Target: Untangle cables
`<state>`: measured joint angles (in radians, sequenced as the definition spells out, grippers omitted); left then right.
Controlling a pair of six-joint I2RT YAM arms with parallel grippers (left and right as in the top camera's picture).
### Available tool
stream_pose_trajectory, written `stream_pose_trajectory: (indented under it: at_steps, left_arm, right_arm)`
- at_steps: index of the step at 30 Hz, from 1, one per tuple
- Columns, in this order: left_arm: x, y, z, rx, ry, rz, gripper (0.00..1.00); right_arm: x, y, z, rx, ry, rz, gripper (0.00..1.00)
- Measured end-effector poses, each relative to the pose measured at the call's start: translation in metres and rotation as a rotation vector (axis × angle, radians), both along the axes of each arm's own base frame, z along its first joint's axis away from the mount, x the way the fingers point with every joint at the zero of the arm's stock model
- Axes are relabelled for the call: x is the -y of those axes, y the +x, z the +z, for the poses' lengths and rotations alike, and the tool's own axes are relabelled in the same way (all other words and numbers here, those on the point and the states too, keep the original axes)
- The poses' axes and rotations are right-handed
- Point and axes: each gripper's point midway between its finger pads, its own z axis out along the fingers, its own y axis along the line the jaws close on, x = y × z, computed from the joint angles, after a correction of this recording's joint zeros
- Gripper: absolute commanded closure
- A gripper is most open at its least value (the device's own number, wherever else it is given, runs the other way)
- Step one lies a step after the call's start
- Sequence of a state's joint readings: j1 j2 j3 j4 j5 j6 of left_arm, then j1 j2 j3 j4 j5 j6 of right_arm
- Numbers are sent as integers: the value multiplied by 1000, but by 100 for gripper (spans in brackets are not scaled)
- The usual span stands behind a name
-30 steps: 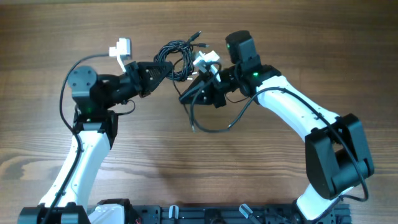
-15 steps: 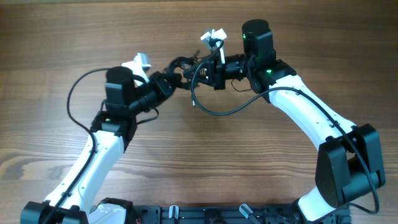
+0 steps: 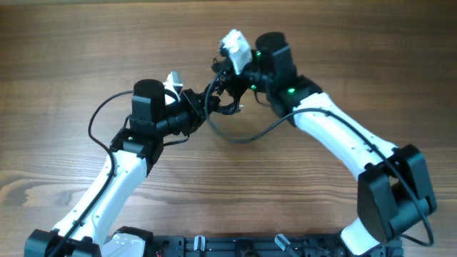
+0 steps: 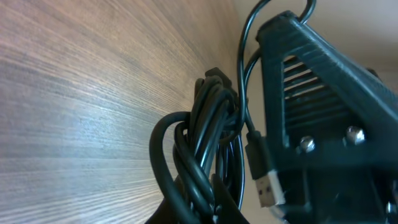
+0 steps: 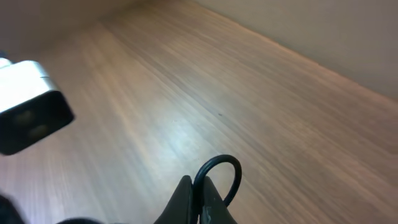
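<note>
The cables [image 3: 218, 100] are a bunch of thin black cords, caught between my two grippers at the table's far middle. One long loop [image 3: 241, 138] of my right arm's own cable sags toward the front. My left gripper [image 3: 202, 102] comes in from the left and is shut on several strands of the bundle [image 4: 204, 134], which rise from between its fingers [image 4: 227, 205]. A silvery plug tip [image 4: 268, 187] hangs beside them. My right gripper [image 3: 223, 84] is just right of the bunch. It [image 5: 200, 200] is shut on one cord, and a small loop [image 5: 221, 169] arches above its fingertips.
The right gripper's dark body [image 4: 323, 118] fills the right side of the left wrist view, very close to the left gripper. A white boxy block [image 5: 28, 112] shows at the left of the right wrist view. Bare wooden table [image 3: 343, 50] lies all round.
The left arm has swung right and the right gripper has moved toward the table's far edge, so both now meet at the bunch. The spread-out tangle has tightened between them.
</note>
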<state>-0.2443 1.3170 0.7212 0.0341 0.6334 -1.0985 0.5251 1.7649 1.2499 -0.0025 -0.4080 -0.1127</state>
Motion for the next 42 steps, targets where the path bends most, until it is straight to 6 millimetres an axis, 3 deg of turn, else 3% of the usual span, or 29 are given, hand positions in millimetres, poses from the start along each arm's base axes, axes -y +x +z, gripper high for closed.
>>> stream_pose_trajectory:
  at_steps: [4,6,8,10,15,19,23,30,32,35,38,42]
  left_arm:
    - [-4,-1,-7,-67,-5,45,96]
    - [-8,0,-13,-90,13,75,96]
    - [-13,3,-14,-113,-2,113,96]
    - [-17,7,-12,-155,-41,163,96]
    - [-18,8,-12,-260,-125,235,96]
    - [-17,7,-11,-305,-162,254,96]
    - [-15,9,-7,-324,-202,267,96]
    - [-12,17,11,-252,-246,250,96]
    - [-9,15,13,-254,-253,233,96]
    - [-5,12,15,-281,-282,211,96]
    - [-1,13,26,-299,-347,208,96]
    - [1,14,33,-318,-393,208,96]
  right_arm:
    - [-1,3,0,62,-74,-64,96]
    - [7,4,15,92,-73,-92,96]
    - [13,-2,44,142,-54,-98,96]
    - [17,-9,55,164,-63,-89,95]
    - [22,-8,48,182,-123,-89,95]
    - [12,-5,64,283,-123,-77,96]
    - [5,-4,80,318,-60,-88,96]
    - [-13,-12,104,52,289,-137,96]
    - [-16,-9,104,11,337,-151,96]
    - [-22,0,85,-37,348,-169,95]
    - [-23,6,67,-57,323,-192,96]
    - [-21,10,57,-12,261,-190,96]
